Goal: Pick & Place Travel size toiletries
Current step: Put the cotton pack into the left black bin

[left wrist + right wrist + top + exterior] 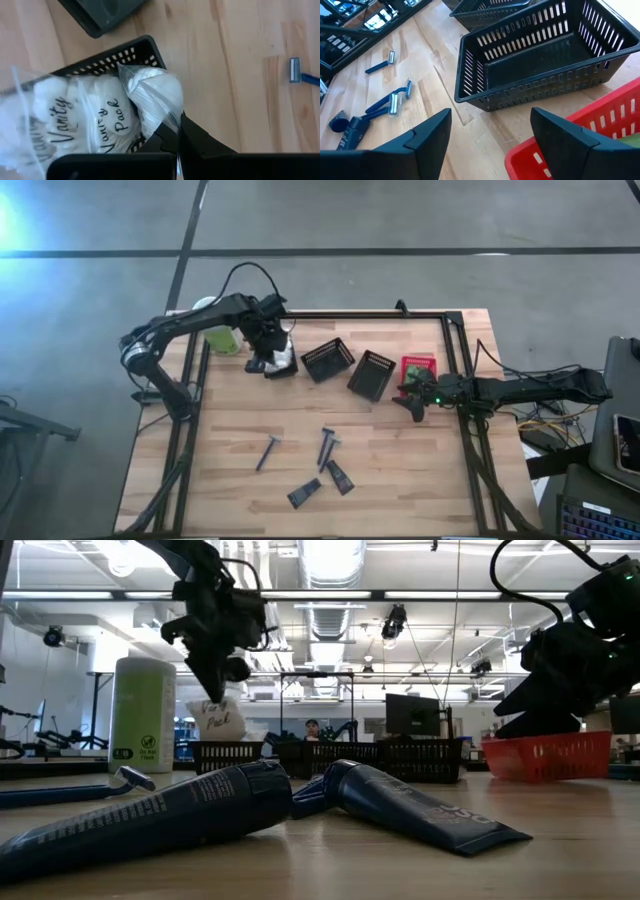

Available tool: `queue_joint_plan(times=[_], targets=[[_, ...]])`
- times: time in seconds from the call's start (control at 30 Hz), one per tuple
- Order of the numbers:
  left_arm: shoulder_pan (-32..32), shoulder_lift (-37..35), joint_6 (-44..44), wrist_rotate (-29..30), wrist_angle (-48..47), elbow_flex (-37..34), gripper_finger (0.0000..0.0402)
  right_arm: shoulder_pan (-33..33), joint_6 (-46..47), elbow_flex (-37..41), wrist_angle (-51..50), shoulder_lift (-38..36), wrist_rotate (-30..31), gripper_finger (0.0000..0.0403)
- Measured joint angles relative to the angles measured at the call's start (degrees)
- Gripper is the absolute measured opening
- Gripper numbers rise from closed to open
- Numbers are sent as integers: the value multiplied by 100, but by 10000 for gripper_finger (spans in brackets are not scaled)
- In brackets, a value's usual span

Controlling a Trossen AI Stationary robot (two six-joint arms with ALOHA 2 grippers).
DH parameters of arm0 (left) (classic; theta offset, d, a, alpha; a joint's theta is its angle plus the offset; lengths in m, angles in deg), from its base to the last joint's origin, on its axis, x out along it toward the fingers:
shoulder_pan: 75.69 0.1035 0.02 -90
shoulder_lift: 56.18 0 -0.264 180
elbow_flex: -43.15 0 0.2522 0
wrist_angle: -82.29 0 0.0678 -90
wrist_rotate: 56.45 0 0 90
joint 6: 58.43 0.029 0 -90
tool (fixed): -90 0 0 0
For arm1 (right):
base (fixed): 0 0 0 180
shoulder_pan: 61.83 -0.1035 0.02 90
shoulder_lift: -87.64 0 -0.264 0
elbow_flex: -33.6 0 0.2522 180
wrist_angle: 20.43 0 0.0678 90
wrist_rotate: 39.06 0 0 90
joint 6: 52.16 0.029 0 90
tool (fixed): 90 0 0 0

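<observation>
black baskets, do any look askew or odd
Yes. The two empty black baskets sit turned at different angles to the table edge, not squared like the red basket. The third is overfilled: white Vanity Pack packets bulge above its rim, one pinched in the left gripper.

1 camera looks straight down on me, 1 sits level at tabletop, 2 ride my wrists; all share the table (400,460).

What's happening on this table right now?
The left gripper is shut on a clear "Vanity Pack" packet, holding it over a black basket that already holds similar packets. The right gripper hangs open by the red basket. Razors and dark tubes lie loose on the table.
</observation>
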Motion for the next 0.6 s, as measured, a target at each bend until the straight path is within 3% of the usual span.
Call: queue_joint_plan(times=[0.27, 0.6], targets=[[35, 11, 21, -43, 372, -60, 0, 0, -2, 0, 0, 2, 0, 247], [79, 551, 174, -73, 561, -60, 0, 0, -1, 0, -2, 4, 0, 230]])
